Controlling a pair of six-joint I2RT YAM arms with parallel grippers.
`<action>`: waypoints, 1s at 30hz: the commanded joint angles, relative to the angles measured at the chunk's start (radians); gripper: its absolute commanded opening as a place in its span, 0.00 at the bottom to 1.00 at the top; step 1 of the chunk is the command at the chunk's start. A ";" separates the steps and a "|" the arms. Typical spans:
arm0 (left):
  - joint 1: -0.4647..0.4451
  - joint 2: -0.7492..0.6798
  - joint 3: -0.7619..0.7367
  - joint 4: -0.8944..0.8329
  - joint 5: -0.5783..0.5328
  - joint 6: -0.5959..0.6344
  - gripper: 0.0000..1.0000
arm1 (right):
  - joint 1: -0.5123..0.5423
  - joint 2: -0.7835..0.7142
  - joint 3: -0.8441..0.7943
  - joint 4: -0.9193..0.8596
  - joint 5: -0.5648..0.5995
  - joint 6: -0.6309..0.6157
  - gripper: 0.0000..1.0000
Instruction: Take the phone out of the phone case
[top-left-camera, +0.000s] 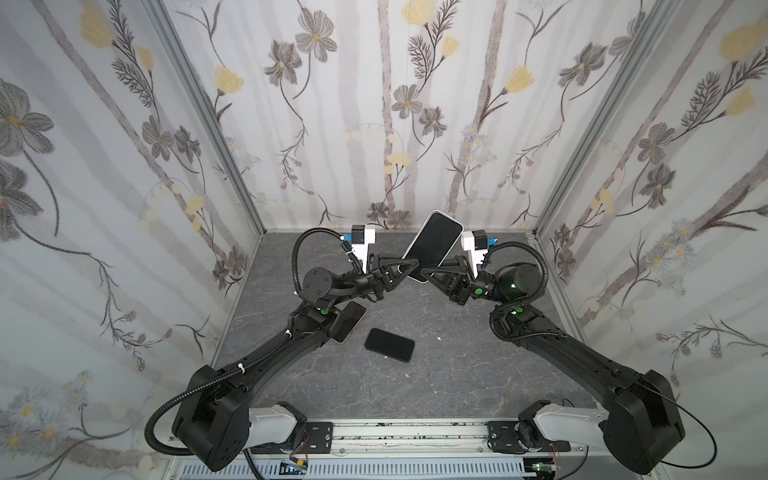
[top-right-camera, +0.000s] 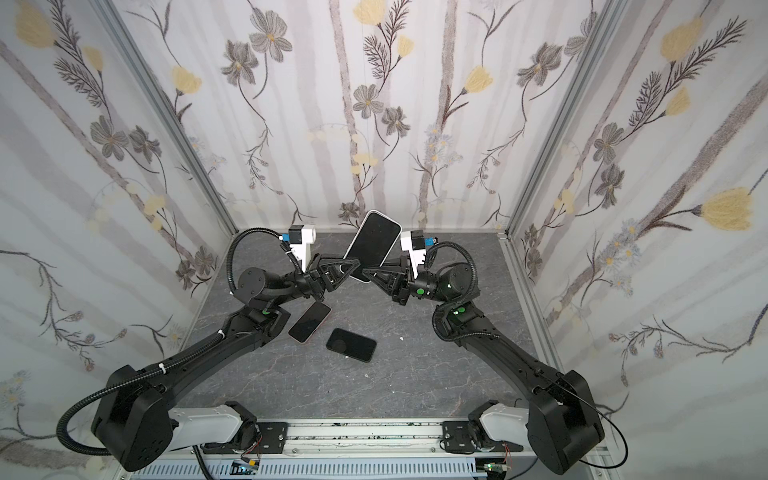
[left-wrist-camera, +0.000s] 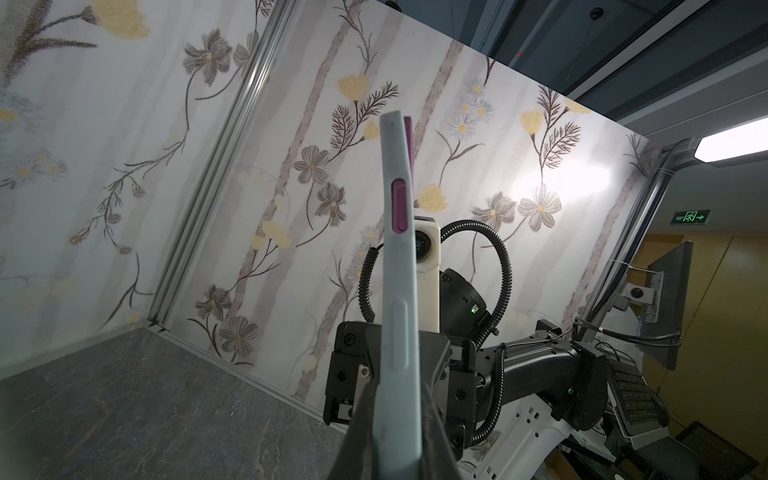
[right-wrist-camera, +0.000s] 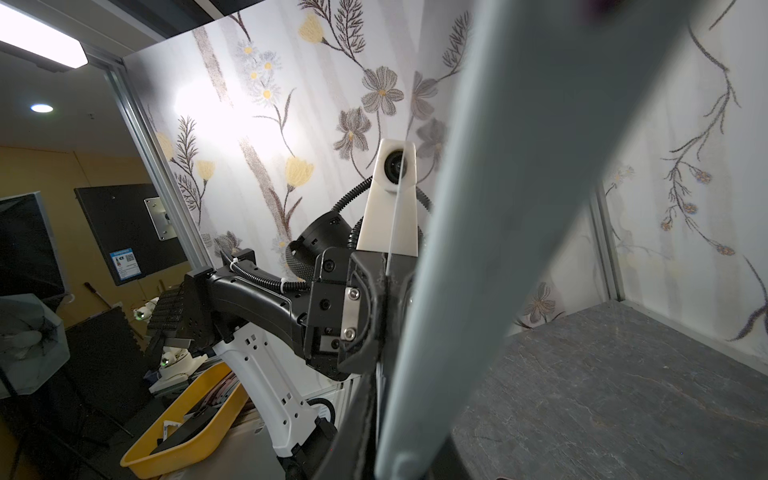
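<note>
Left end effector (top-left-camera: 405, 269) was clamped on the lower end of the pale grey-blue phone case (left-wrist-camera: 397, 291). Right end effector (top-left-camera: 432, 272) met it from the opposite side, jaws closed on that same end. Case was held aloft and tilted over the far part of the bench (top-left-camera: 457, 374). Phone (top-left-camera: 434, 243) sat inside it, dark screen up, and its magenta side showed through a cutout in the left wrist view. On the bench lay a pink-edged handset (top-right-camera: 309, 321), partly beneath the left arm. Near it lay a flat black item (top-left-camera: 389, 344), phone or case, could not tell.
</note>
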 joint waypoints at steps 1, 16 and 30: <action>-0.006 -0.001 -0.004 0.054 0.037 -0.005 0.00 | 0.004 -0.009 0.004 -0.019 0.011 -0.029 0.12; -0.004 -0.104 -0.047 -0.160 -0.110 0.299 0.59 | -0.002 -0.097 0.050 -0.358 0.095 -0.310 0.00; -0.127 -0.177 0.040 -0.481 -0.615 0.948 0.55 | 0.037 -0.170 0.173 -0.996 0.543 -0.810 0.00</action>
